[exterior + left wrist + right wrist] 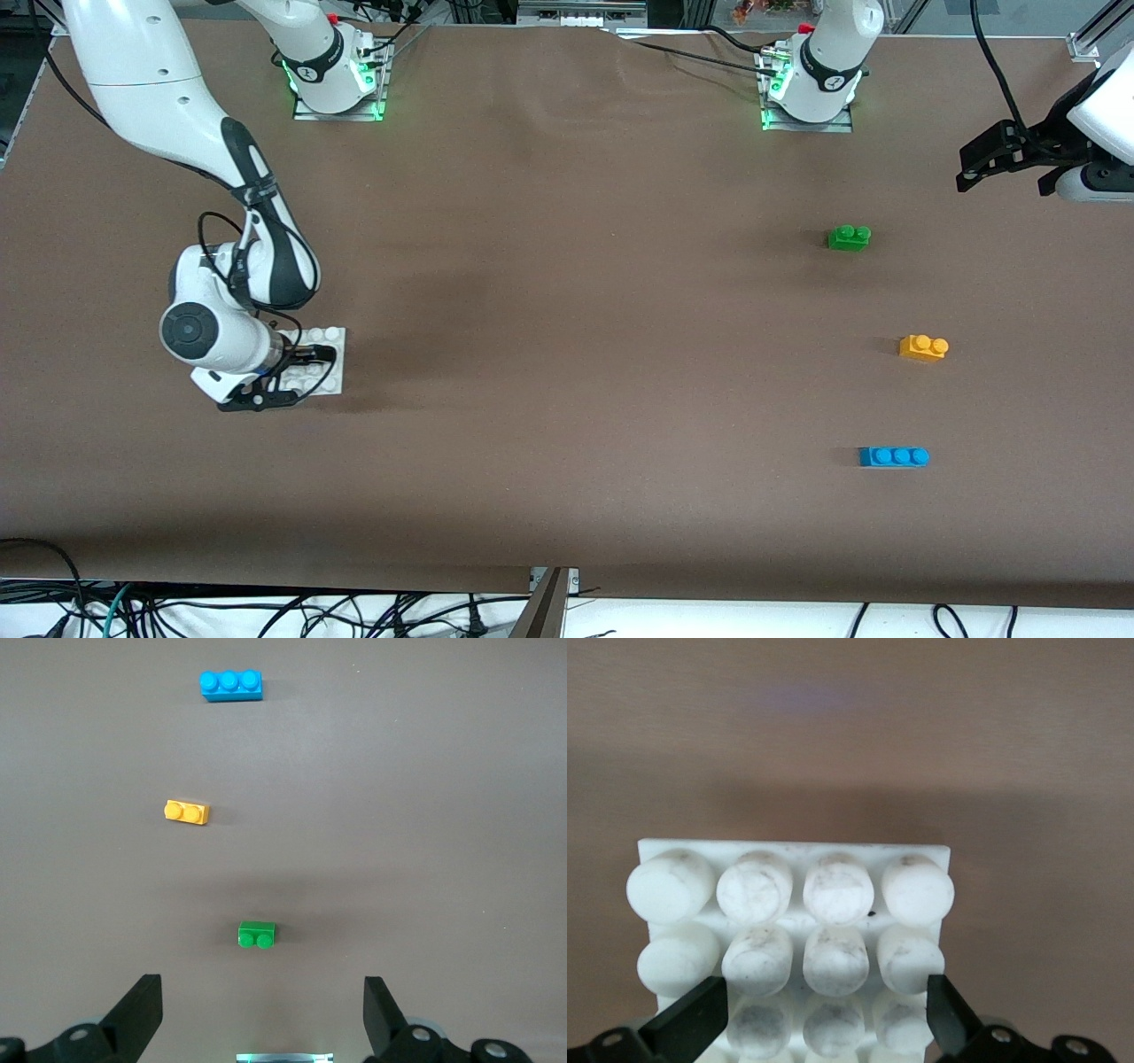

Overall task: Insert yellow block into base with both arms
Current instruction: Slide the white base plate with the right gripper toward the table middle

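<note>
The yellow block (923,347) lies on the table toward the left arm's end; it also shows in the left wrist view (187,811). The white studded base (330,340) lies toward the right arm's end. My right gripper (288,377) is low over the base, open, with one finger on each side of its studs (833,890); its fingers show in the right wrist view (824,1028). My left gripper (1005,177) is open and empty, up in the air over the table's edge at the left arm's end, apart from all bricks (261,1019).
A green two-stud brick (849,237) lies farther from the front camera than the yellow block (257,935). A blue three-stud brick (894,456) lies nearer to the front camera (231,685). Brown table cloth covers the middle.
</note>
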`<state>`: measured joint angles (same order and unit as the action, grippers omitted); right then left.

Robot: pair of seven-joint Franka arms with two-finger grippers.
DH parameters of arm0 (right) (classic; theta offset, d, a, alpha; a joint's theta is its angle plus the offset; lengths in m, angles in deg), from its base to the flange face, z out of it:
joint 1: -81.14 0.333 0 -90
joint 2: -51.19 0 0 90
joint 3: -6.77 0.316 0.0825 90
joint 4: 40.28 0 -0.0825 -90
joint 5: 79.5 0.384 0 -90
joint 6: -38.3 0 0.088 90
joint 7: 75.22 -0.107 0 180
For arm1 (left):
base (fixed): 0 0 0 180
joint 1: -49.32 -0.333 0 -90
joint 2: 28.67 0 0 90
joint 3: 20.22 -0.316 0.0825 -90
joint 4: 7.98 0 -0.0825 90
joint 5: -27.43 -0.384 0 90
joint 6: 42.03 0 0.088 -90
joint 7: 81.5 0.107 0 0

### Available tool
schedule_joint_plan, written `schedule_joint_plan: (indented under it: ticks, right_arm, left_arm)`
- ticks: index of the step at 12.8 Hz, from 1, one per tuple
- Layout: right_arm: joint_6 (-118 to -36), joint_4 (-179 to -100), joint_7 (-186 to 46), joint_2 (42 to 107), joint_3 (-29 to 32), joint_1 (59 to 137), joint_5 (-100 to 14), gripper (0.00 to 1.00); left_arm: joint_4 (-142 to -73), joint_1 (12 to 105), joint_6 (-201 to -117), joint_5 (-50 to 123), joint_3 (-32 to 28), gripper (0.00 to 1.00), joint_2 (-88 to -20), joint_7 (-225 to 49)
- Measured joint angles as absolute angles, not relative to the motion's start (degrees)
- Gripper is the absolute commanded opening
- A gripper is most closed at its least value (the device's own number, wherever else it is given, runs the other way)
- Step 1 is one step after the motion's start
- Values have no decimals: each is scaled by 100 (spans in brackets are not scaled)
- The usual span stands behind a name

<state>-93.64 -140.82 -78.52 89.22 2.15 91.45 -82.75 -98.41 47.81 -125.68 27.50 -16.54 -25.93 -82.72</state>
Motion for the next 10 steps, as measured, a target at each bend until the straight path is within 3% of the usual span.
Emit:
schedule_joint_plan:
  ticks: [10]
  right_arm:
    - [-9560, -14012, -9274, 8980, 265, 10574, -7931, 99]
  left_arm:
    - [-9841, 4780, -12567, 2750, -1658, 100, -2593, -8272]
